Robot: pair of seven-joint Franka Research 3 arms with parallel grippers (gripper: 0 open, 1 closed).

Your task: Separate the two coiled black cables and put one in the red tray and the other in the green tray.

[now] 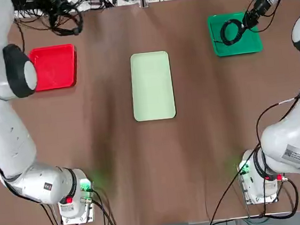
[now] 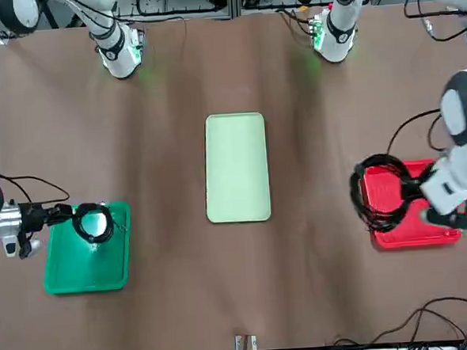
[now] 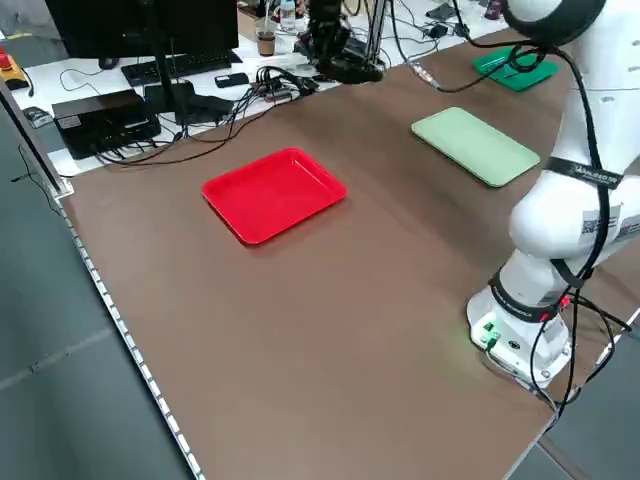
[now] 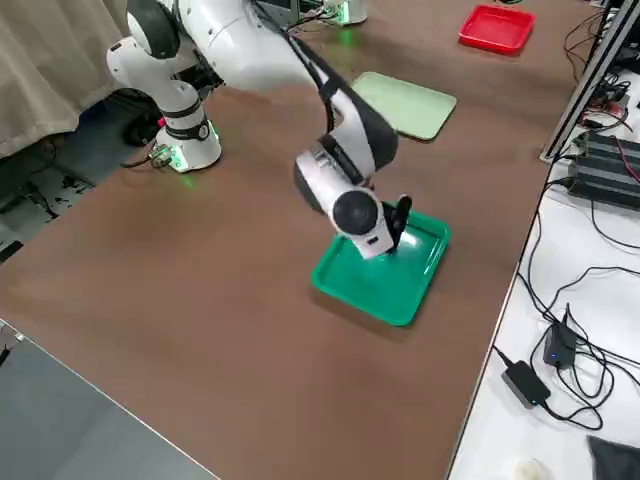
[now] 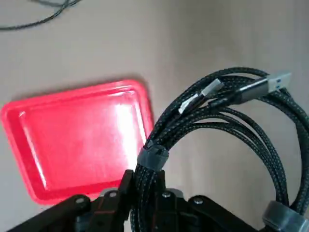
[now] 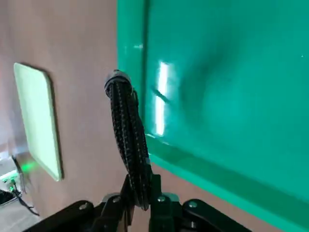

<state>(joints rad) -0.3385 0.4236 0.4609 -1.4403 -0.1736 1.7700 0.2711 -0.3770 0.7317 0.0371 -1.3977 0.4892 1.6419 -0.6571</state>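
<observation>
Black cable coils, separated: larger [image 5: 231,116], gripped in closed left tool [image 5: 145,200], above red tray [image 2: 415,231]; smaller [image 6: 130,140], gripped in closed right tool [image 6: 140,203], above green tray [image 2: 89,271]. Outstanding: both releases.

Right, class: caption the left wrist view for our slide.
The left gripper grips a coiled black cable near the red tray.

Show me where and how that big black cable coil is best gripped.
Probably as the left gripper has it: the larger coil pinched beside the grey tie, one finger on each side of the bundle, reaching in from the loop's outer edge. There the tie gathers the strands; elsewhere they fan apart.
</observation>
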